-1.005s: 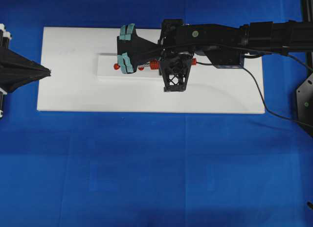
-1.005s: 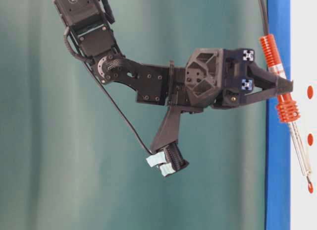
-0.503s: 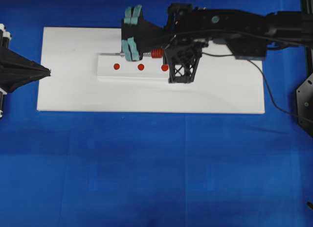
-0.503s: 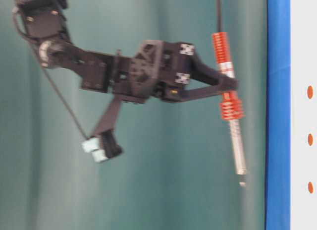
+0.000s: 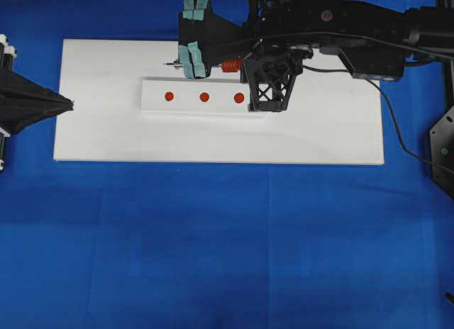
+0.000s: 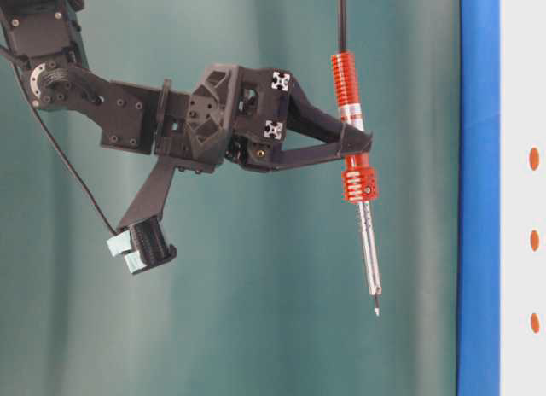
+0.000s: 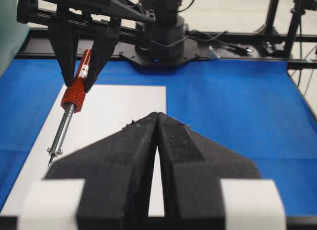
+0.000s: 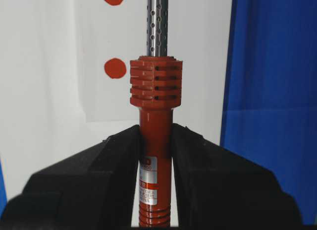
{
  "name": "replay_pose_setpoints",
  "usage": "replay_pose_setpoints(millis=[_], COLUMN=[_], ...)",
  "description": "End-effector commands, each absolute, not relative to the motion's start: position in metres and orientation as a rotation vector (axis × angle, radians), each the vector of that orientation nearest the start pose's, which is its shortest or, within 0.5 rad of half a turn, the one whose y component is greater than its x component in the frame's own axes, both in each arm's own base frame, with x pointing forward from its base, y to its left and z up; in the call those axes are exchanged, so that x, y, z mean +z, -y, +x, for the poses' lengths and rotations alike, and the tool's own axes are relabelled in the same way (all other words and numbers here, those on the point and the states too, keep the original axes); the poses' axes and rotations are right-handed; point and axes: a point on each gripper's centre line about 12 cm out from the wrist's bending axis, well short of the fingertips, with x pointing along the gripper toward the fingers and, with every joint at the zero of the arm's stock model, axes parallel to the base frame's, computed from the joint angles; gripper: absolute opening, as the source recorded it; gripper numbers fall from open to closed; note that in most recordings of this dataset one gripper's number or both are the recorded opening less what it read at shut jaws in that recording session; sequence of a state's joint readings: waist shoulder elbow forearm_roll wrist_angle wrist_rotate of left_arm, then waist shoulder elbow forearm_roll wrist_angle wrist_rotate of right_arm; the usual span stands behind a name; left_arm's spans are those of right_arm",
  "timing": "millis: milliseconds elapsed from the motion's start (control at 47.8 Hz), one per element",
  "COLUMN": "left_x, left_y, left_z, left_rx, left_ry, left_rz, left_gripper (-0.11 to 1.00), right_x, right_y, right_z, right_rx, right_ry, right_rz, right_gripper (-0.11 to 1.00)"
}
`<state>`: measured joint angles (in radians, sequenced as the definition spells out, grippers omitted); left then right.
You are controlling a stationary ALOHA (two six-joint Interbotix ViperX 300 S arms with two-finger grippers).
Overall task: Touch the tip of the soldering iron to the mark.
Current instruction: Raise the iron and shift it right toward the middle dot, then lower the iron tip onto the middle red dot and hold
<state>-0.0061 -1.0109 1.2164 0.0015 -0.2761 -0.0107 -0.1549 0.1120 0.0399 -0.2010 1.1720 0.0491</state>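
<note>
My right gripper [image 8: 156,131] is shut on the red-orange handle of the soldering iron [image 8: 155,84], just behind its ribbed collar. In the table-level view the soldering iron [image 6: 359,170] hangs well off the white board [image 6: 522,72], and its tip [image 6: 376,311] touches nothing. From overhead the tip [image 5: 168,63] lies past the far side of the raised strip [image 5: 152,106]. The mark [image 5: 169,96] is the leftmost of three red dots. My left gripper [image 5: 71,104] rests shut and empty at the board's left edge.
The white board [image 5: 319,137] lies on a blue cloth [image 5: 213,244]. The iron's black cord [image 5: 383,123] trails right across the board and off its edge. The right arm [image 5: 340,24] spans the board's far right side.
The iron's tip rested on the leftmost dot a second ago. My right arm has since lifted it away and drawn it toward the board's far edge. The left gripper has not moved.
</note>
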Motion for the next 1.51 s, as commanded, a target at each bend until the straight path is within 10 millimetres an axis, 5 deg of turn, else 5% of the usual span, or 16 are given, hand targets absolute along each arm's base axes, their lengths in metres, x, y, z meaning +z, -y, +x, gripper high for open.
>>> replay_pose_setpoints(millis=[0,670,1487], left_x=[0.289,0.289,0.288], left_y=[0.001,0.001,0.001], left_z=[0.190,0.190,0.190], left_rx=[-0.008,-0.007,-0.007], left_ry=[0.084,0.086,0.083], left_rz=[-0.008,-0.011,-0.010], left_gripper=[0.00,0.00,0.00], right_x=[0.282,0.265,0.265], right_y=[0.084,0.072,0.072], right_z=[0.404,0.327,0.330], right_rx=[-0.276,-0.300,-0.294], right_ry=[-1.278,-1.334,-1.316], right_rz=[-0.049,-0.007,-0.005], right_gripper=[0.06,0.06,0.06])
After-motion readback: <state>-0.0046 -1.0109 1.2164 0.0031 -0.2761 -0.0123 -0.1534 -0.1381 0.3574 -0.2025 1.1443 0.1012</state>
